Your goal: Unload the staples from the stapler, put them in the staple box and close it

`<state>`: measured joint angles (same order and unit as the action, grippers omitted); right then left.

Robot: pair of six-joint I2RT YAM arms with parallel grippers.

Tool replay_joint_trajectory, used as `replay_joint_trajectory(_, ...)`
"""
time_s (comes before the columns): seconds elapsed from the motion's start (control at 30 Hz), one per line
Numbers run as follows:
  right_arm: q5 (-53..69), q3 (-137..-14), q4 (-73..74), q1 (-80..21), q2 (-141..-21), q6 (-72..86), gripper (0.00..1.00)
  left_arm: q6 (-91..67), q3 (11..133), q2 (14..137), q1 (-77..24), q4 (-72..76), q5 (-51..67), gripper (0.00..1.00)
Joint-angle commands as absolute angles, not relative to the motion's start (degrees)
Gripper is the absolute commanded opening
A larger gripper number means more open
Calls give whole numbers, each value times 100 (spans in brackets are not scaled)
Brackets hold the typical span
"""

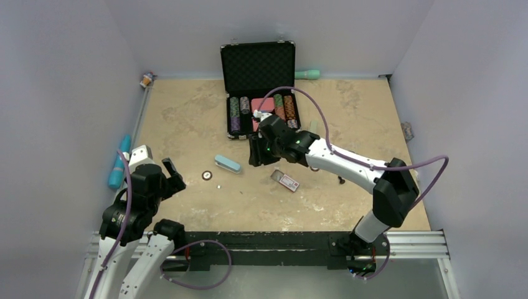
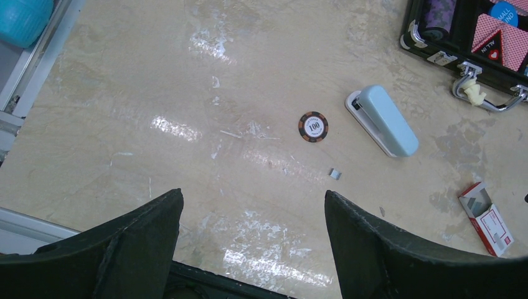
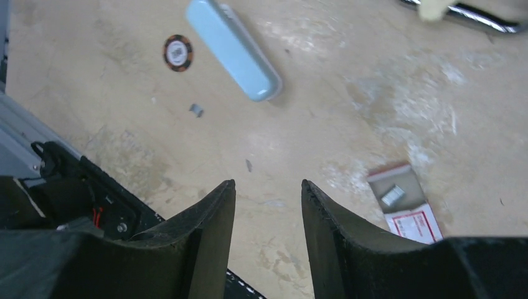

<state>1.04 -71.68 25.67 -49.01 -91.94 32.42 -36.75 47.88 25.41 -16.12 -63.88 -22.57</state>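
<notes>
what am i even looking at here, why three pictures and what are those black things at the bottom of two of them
Two robot arms are bolted at the near edge of a tan table. One picture looks down from above; the other two come from cameras on each wrist, so the black shapes are each arm's own two fingers. The left gripper is wide open and holds nothing. The right gripper has a narrower gap, also empty. On the table lie a pale blue stapler, closed, a round poker chip, a tiny grey strip of staples, a small red and white staple box and an open black case of chips.
</notes>
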Motion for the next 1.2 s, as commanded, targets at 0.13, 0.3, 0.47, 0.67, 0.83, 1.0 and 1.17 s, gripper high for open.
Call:
replay_joint_trajectory(0.13, 759, -7995, 2264, -5392, -9703, 1644, 48, -3545, 4755, 2537, -1564, -6192, -2240, 87)
replay_joint_trajectory(0.3, 848, -8690, 2686, -5478, -10362, 1190, 48, -3542, 4766, 2592, -1556, -6186, -2241, 87)
replay_joint_trajectory(0.47, 775, -9625, 3275, -5501, -11103, 1658, 44, -3555, 4768, 2617, -1547, -6197, -2255, 86)
replay_joint_trajectory(0.67, 938, -10367, 3756, -5515, -11801, 3034, 41, -3555, 4766, 2619, -1516, -6202, -2263, 86)
replay_joint_trajectory(0.83, 891, -10428, 3944, -5526, -12002, 3982, 44, -3560, 4777, 2644, -1490, -6211, -2268, 85)
replay_joint_trajectory(1.0, 1227, -10415, 3813, -5591, -12252, 4625, 44, -3560, 4775, 2645, -1474, -6210, -2267, 84)
replay_joint_trajectory(1.17, 837, -10608, 3903, -5697, -12349, 5143, 44, -3560, 4780, 2641, -1461, -6214, -2268, 84)
